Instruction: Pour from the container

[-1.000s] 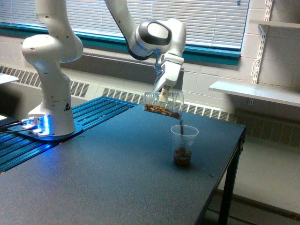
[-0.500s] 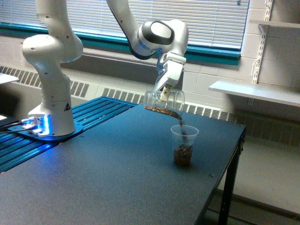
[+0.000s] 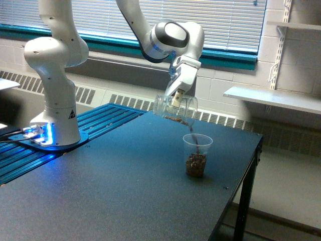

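Behind me runs a wall of pale blocks with slatted blinds (image 3: 200, 20) over a teal sill, a radiator grille below and a white shelf (image 3: 273, 98) on the exterior view's right. Under me spreads the dark table (image 3: 110, 196), my white base (image 3: 55, 125) bolted at its far corner on the exterior view's left, glowing blue. My gripper (image 3: 175, 100) hangs above the table, clamped on the container (image 3: 174, 110), a wide clear cup tipped well past level with its mouth toward the exterior view's right. A thin layer of brown bits lies along its low wall, and a narrow trickle falls from the lip into the small tapered cup (image 3: 196, 155) standing just below. That cup looks a bit over half full, so I judge the pour mostly done, with only a remnant left to tip out.
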`<state>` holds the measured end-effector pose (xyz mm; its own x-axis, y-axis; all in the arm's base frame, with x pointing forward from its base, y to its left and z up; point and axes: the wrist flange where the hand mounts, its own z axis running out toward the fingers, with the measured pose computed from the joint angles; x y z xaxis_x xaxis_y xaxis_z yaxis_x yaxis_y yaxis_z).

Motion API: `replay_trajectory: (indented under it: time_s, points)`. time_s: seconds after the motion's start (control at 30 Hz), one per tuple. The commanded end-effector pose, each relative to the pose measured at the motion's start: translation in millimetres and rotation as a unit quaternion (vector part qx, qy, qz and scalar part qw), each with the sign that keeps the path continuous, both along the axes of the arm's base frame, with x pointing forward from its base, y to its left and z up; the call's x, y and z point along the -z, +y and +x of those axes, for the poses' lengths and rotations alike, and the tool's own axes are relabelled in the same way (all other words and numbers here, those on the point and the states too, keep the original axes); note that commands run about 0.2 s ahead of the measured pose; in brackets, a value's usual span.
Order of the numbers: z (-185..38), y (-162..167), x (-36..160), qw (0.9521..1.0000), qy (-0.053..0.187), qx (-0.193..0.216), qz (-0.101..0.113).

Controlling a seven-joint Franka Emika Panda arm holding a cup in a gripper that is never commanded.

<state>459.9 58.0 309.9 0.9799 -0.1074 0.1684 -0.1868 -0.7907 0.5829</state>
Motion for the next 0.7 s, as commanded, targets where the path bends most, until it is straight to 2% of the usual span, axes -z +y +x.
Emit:
replay_trajectory:
  time_s: [0.03, 0.23, 0.53, 0.6, 0.7]
  points:
    - [3.1, 3.7, -2.2, 0.9999, 0.012, -0.002, -0.006]
    - [4.3, 4.9, -3.0, 0.9998, 0.016, 0.004, -0.013]
    - [4.2, 4.5, -1.0, 0.9997, 0.021, 0.008, -0.001]
    - [3.8, 2.9, 0.3, 0.9996, 0.024, 0.008, 0.007]
    - [3.1, 3.3, 0.0, 0.9998, 0.018, 0.011, 0.006]
